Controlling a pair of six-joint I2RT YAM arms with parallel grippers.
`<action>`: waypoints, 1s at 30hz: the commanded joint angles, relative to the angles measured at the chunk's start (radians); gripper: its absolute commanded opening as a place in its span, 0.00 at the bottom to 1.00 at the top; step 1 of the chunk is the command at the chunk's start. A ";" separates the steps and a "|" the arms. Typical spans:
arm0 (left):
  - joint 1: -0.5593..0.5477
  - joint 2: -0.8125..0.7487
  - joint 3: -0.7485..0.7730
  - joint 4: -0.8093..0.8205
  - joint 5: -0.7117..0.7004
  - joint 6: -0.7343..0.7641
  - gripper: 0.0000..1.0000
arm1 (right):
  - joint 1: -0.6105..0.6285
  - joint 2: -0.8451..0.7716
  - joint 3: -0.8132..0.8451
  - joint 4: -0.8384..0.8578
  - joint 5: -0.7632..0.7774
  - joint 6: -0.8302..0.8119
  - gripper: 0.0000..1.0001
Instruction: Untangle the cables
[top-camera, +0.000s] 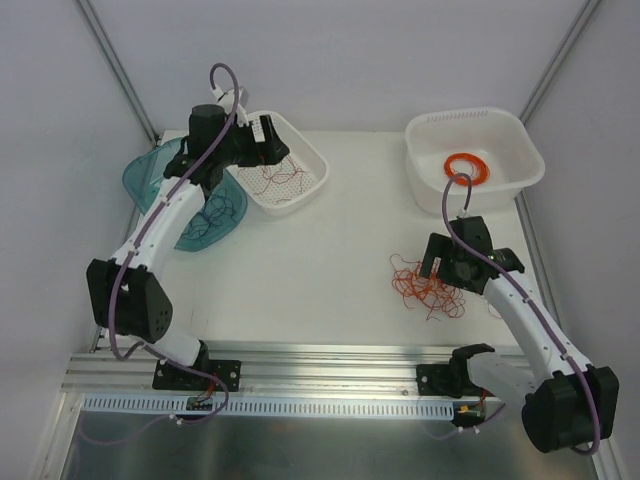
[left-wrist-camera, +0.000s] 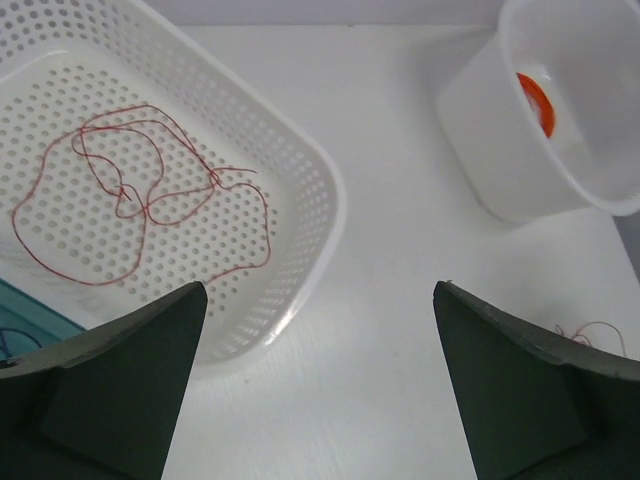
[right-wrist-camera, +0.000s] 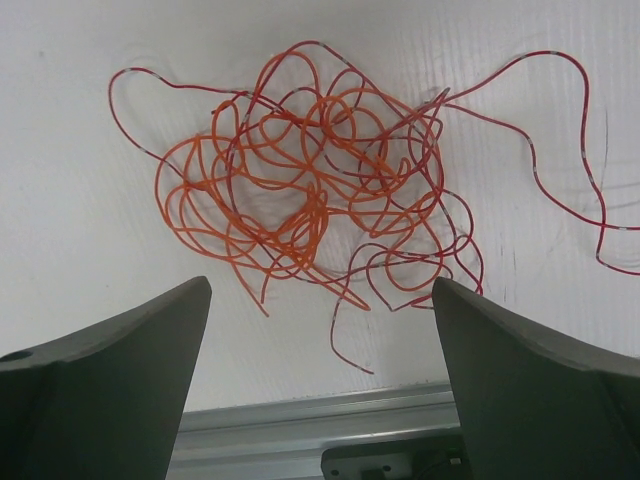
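Note:
A tangle of orange-red and red wires (top-camera: 425, 285) lies on the white table at the front right. It fills the right wrist view (right-wrist-camera: 310, 190), with one long red strand (right-wrist-camera: 560, 150) looping off to the right. My right gripper (top-camera: 447, 275) hovers over it, open and empty (right-wrist-camera: 320, 285). Thin red wires (top-camera: 285, 180) lie loose in the white perforated basket (top-camera: 318, 172), also in the left wrist view (left-wrist-camera: 140, 190). Dark wires (top-camera: 215, 212) lie in the teal tray (top-camera: 145, 175). My left gripper (top-camera: 266, 140) is open and empty above the basket's edge (left-wrist-camera: 320, 290).
A white tub (top-camera: 475, 120) at the back right holds a thick orange coil ring (top-camera: 467, 167); the tub also shows in the left wrist view (left-wrist-camera: 480, 120). A metal rail (top-camera: 330, 360) runs along the table's front edge, close to the tangle (right-wrist-camera: 320, 410).

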 joint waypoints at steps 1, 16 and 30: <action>-0.037 -0.136 -0.159 0.002 0.089 -0.091 0.98 | 0.003 0.062 -0.029 0.064 0.015 0.019 0.98; -0.192 -0.630 -0.750 -0.020 0.044 -0.141 0.98 | 0.327 0.510 0.110 0.334 -0.076 0.099 0.97; -0.190 -0.658 -0.825 -0.036 0.030 -0.109 0.95 | 0.584 0.497 0.163 0.170 0.019 0.189 0.95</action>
